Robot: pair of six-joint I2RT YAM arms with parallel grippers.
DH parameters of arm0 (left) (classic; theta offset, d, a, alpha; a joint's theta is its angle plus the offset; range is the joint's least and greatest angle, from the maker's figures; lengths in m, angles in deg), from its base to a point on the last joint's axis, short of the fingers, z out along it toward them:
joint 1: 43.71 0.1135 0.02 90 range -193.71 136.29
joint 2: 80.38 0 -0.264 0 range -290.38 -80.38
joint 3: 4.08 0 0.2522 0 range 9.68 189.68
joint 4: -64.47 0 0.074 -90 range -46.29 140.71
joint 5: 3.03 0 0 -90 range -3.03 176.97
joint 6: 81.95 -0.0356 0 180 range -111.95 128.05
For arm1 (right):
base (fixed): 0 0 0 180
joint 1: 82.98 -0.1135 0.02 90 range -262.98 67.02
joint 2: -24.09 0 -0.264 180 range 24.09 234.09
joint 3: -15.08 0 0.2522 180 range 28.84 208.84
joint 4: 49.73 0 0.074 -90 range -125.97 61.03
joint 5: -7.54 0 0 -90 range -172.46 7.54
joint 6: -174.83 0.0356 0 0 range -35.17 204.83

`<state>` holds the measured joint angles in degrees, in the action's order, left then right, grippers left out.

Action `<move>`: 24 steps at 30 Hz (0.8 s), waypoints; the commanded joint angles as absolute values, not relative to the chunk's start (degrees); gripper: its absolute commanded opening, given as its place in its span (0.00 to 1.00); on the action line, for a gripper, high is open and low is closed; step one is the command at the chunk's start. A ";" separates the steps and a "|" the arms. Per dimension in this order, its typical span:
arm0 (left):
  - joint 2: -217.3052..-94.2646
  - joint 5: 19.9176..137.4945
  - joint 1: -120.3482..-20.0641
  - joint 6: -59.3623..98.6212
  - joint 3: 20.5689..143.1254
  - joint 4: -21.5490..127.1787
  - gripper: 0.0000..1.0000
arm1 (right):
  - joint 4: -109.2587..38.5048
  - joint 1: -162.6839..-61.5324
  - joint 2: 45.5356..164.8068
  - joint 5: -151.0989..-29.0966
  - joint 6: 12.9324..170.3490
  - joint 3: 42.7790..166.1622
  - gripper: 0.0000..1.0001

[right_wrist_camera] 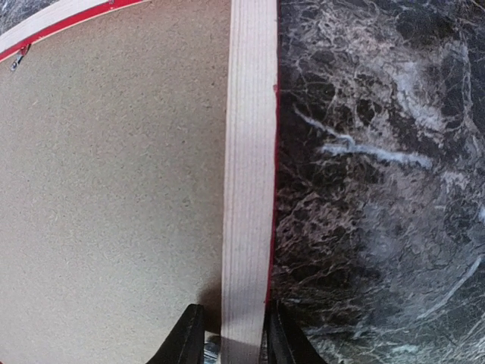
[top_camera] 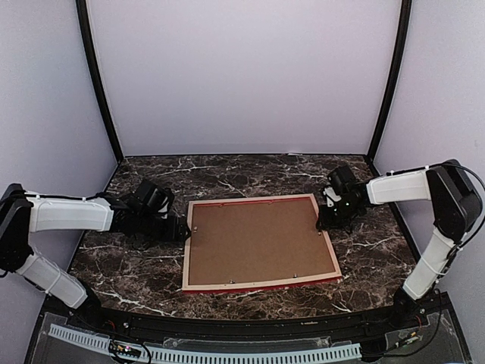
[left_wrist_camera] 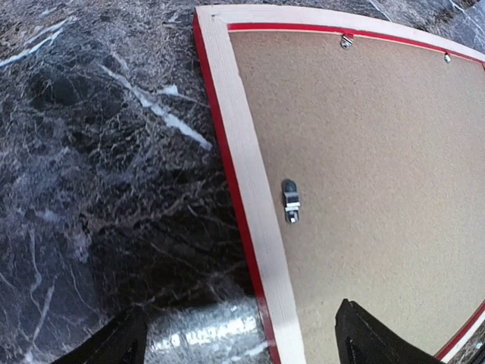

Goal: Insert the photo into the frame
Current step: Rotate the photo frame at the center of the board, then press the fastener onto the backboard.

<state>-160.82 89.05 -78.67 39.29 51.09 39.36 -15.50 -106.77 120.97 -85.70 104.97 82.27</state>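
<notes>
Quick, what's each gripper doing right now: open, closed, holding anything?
Left gripper: open, holding nothing, astride the frame edge.
Right gripper: narrowed, fingers flanking the frame rail; actual grip cannot be told.

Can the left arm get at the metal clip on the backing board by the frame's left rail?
Probably yes: the left tool hangs open over the frame at its left rail, and the metal clip lies bare just ahead, nothing covering it.

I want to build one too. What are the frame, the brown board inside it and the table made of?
The thin rectangular picture frame with pale back and red edge looks like bare wood: fine grain lines. The plain brown backing board seems matte pressed fibreboard: speckled. The dark white-veined table looks like glossy marble, maybe imitation.
</notes>
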 commanded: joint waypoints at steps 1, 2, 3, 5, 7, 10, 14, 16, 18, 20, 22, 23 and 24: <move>-166.51 85.73 -75.35 32.57 56.25 37.46 0.89 | -16.17 -105.74 122.71 -82.72 103.55 82.68 0.23; -168.73 85.43 -74.60 31.63 58.04 37.32 0.89 | -16.36 -105.74 122.70 -82.72 103.62 82.51 0.21; -169.91 85.29 -74.40 31.18 59.04 36.86 0.89 | -16.54 -105.74 122.63 -82.72 103.68 82.34 0.19; -173.08 85.26 -74.31 30.08 61.75 36.16 0.89 | -16.96 -105.69 122.37 -82.72 103.92 81.91 0.17; -176.06 84.73 -74.29 29.28 64.41 35.58 0.89 | -17.35 -105.74 122.00 -83.09 104.22 81.48 0.15; -180.05 83.82 -74.29 28.49 67.82 34.54 0.88 | -17.35 -105.74 121.57 -83.25 104.17 81.22 0.14; -183.08 82.70 -74.29 27.71 70.12 33.81 0.86 | -17.04 -105.74 121.40 -83.34 103.90 81.21 0.14; -184.18 83.07 -74.29 27.72 70.98 33.39 0.84 | -17.15 -105.70 121.25 -83.34 103.83 81.06 0.14; -185.00 83.48 -74.29 27.87 71.43 32.92 0.79 | -17.24 -105.74 121.21 -83.55 103.89 81.02 0.14; -185.54 83.82 -74.27 28.18 71.75 32.36 0.74 | -17.18 -105.74 121.13 -83.75 103.84 80.97 0.14; -185.55 83.93 -74.29 28.66 71.64 31.78 0.68 | -17.18 -105.70 121.09 -83.65 103.81 80.89 0.14; -185.48 83.91 -74.29 29.09 71.31 31.58 0.65 | -17.14 -105.73 121.07 -83.56 103.73 80.87 0.14; -185.16 83.72 -74.29 29.29 71.08 31.47 0.65 | -17.07 -105.73 121.08 -83.52 103.66 80.86 0.14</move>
